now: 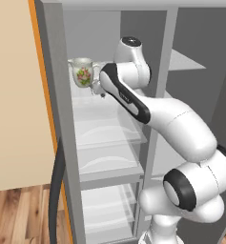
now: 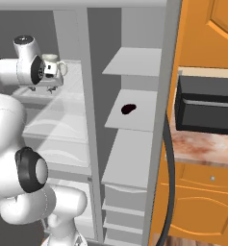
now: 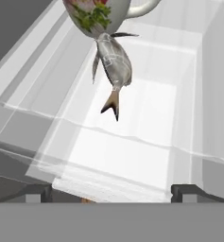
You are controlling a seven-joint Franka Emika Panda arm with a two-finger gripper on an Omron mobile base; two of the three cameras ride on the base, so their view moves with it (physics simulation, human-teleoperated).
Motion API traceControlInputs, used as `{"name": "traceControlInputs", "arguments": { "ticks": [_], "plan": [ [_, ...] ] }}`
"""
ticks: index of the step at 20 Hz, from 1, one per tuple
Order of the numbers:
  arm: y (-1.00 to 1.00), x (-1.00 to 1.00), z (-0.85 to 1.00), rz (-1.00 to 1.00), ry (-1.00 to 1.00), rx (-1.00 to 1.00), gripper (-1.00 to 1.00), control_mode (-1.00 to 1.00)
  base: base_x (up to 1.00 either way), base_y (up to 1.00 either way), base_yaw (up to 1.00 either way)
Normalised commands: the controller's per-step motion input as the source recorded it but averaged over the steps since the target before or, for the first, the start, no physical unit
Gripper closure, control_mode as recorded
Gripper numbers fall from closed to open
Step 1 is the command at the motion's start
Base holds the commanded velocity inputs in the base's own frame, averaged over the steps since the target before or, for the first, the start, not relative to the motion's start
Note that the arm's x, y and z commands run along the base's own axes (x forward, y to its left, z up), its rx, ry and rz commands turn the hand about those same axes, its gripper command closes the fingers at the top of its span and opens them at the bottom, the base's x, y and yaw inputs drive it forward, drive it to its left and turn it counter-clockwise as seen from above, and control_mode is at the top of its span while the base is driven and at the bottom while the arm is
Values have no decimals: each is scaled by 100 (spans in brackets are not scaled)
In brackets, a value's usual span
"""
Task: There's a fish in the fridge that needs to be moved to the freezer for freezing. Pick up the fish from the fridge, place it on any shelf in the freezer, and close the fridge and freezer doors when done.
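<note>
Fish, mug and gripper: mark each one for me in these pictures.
fish (image 3: 114, 64): hand view, on its grey body, just below the mug.
mug (image 1: 83, 72): left base view, on its floral side.
gripper (image 3: 112, 193): hand view, midway between the two dark fingertips, jaws wide apart.

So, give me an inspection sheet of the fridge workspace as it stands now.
Surface: clear glass shelf in the fridge, carrying the mug and the fish.
Job's things: fish lies on the glass shelf right by the mug, tail toward the hand; freezer open; both doors stand open.
Clutter: floral mug, upright; small dark object on a freezer shelf, too small to identify.
Grippers: gripper open, empty, inside the fridge short of the fish.
Cables: nothing seen.
Surroundings: black microwave on a speckled counter; wood floor.
</note>
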Motion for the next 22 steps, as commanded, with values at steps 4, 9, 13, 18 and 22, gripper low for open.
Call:
{"name": "traceControlInputs", "arguments": {
  "ticks": [4,9,13,18,22],
  "plan": [
    [1,36,-1,0,2,0,-100,-100,0,0,0],
    [0,28,-8,0,1,0,-100,-100,0,0,0],
    [8,15,-16,0,0,-1,-100,-100,0,0,0],
    [10,24,-13,0,0,-1,-100,-100,0,0,0],
    [2,33,-8,0,0,0,-100,-100,0,0,0]
  ]
}}
